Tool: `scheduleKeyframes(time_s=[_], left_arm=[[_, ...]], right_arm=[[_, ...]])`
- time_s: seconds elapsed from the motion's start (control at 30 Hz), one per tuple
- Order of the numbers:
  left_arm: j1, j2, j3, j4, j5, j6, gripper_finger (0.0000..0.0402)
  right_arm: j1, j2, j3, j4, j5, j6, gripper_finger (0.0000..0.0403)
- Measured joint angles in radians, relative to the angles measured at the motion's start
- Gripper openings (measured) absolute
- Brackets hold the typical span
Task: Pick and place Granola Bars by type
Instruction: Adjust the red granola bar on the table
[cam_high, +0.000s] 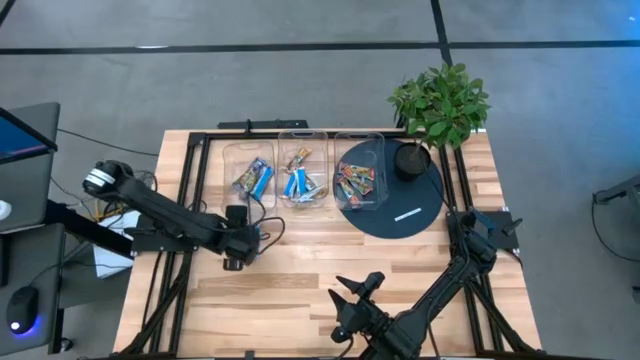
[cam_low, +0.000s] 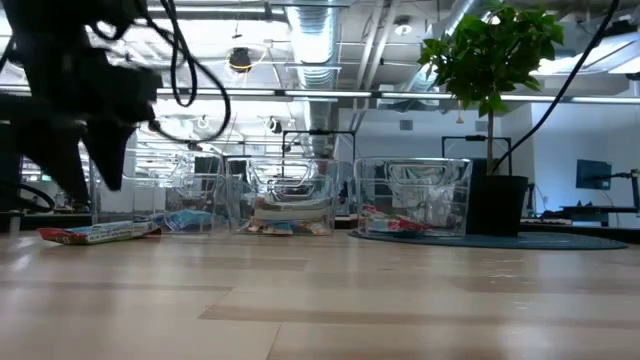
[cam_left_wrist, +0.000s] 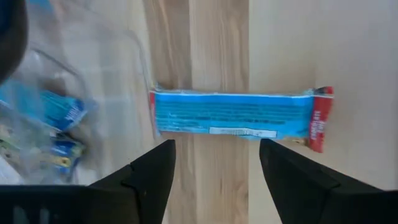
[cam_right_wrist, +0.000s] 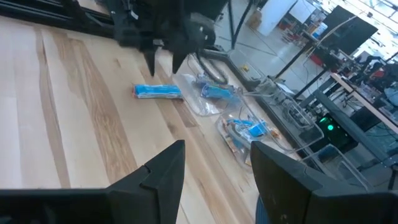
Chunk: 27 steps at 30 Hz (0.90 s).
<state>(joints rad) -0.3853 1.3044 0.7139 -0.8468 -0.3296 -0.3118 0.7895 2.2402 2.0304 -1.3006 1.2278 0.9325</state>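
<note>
One blue-wrapped granola bar with a red end lies flat on the wood table just in front of the left clear bin; it also shows in the right wrist view and the low view. My left gripper hangs open above it, pointing down, fingers clear of the bar; in the high view the gripper hides the bar. Three clear bins hold bars: blue ones, mixed blue and orange ones, orange-brown ones. My right gripper is open and empty near the table's front edge.
The right bin stands on a dark round mat with a white stick-like mark and a potted plant at the back right. Black frame rails run along the table's left and right sides. Bare wood lies between the bins and the front edge.
</note>
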Motion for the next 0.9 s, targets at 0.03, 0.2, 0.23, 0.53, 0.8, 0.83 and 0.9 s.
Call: scheduleKeyframes(time_s=[0.03,0.2,0.23,0.53,0.8,0.83,0.9], left_arm=[[0.005,0.026,0.000,0.006,0.003,-0.008,0.0224],[0.019,0.152,0.000,0.012,0.009,-0.023,0.0186],[0.021,0.169,0.000,0.012,0.009,-0.021,0.0178],[0.028,0.227,0.003,0.067,0.001,0.077,0.0146],[-0.019,0.231,0.035,0.227,0.111,0.204,0.0145],[-0.029,0.232,0.041,0.243,0.139,0.222,0.0145],[-0.046,0.232,0.053,0.266,0.160,0.247,0.0145]], right_arm=[[0.000,0.000,0.000,0.001,0.000,0.000,0.0177],[0.000,0.000,0.000,0.001,0.000,0.000,0.0177],[0.000,0.000,0.000,0.001,0.000,0.000,0.0177],[0.000,0.000,0.000,0.001,-0.001,0.000,0.0177],[0.000,0.000,0.000,0.001,-0.001,0.000,0.0177],[0.000,0.000,0.000,0.001,-0.001,0.000,0.0177],[0.000,0.000,0.000,0.001,-0.001,0.000,0.0177]])
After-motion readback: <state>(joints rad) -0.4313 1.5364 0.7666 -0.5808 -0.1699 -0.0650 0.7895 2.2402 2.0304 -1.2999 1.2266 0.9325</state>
